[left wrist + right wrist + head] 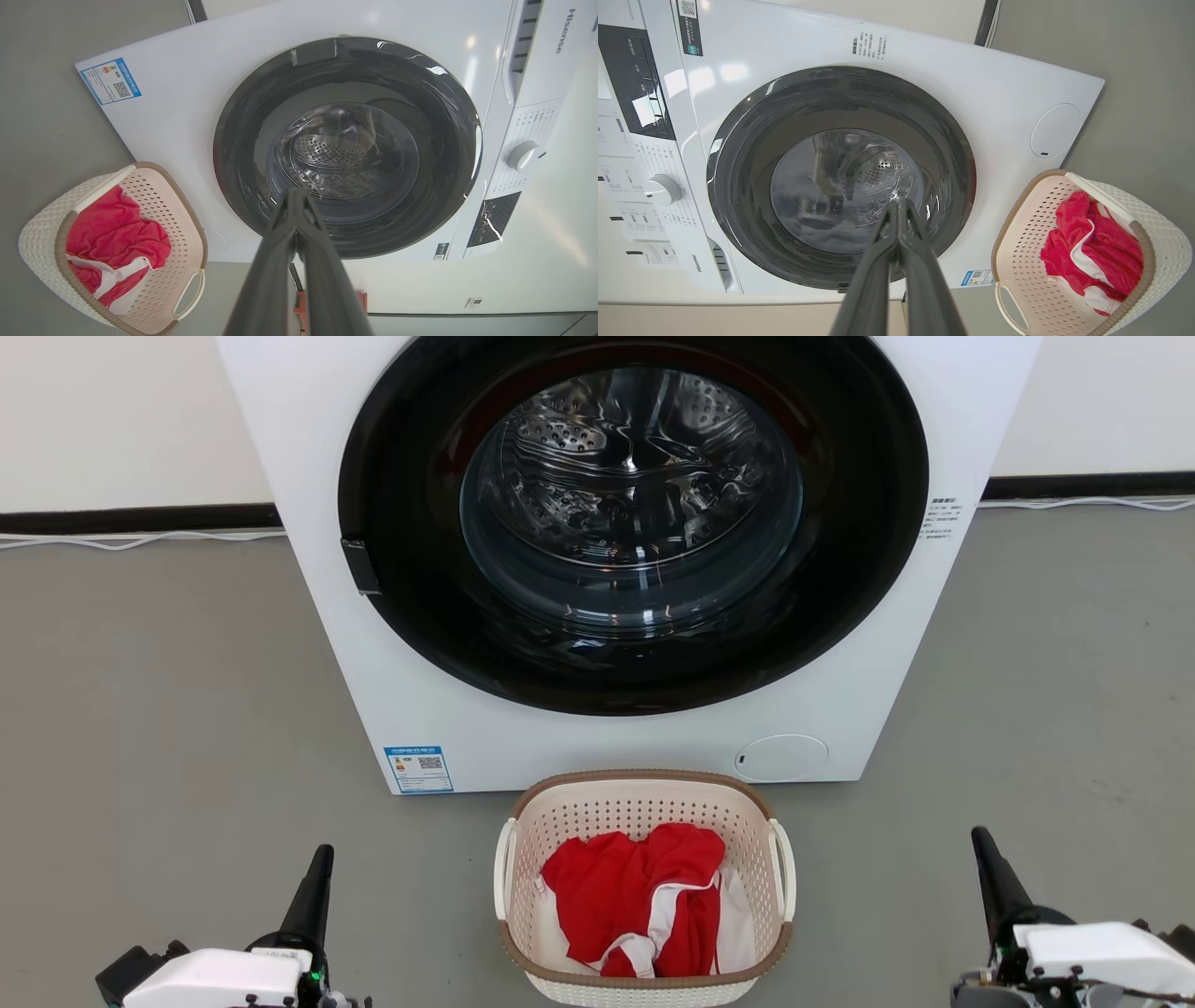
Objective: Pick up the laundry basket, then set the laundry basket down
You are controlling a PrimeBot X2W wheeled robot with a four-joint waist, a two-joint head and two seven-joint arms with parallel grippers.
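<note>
The laundry basket (644, 803), cream-white and perforated with a brown rim and white loop handles, stands on the grey floor just in front of the washer, holding a red and white garment (644, 896). It also appears as the basket (182, 233) at lower left of the left wrist view and the basket (1027, 261) at lower right of the right wrist view. My left gripper (323, 851) is shut with nothing in it, well to the basket's left. My right gripper (977, 834) is shut and empty, well to its right. Both point toward the washer, seen in the wrist views as left gripper (295, 191) and right gripper (898, 201).
A white front-loading washer (392, 644) with a dark round glass door (635, 513) stands right behind the basket. Grey floor (159, 691) stretches on both sides. A white cable (140, 539) runs along the wall's dark skirting.
</note>
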